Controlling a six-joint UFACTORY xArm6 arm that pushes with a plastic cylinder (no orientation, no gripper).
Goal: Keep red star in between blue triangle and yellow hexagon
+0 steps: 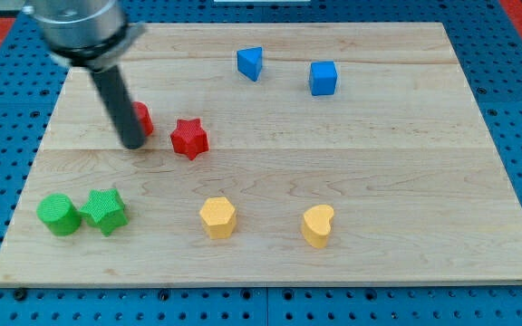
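Observation:
The red star (188, 138) lies left of the board's middle. The blue triangle (250, 62) sits up and to its right, near the view's top. The yellow hexagon (217, 217) sits below the star, slightly to the right. My tip (133, 143) rests on the board to the left of the red star, about a block's width away, not touching it. The rod partly hides another red block (141, 118) right behind it.
A blue cube (323, 78) stands right of the blue triangle. A yellow heart (317, 225) lies right of the hexagon. A green cylinder (59, 215) and a green star (105, 210) sit at the lower left. The wooden board (424, 181) lies on a blue pegboard.

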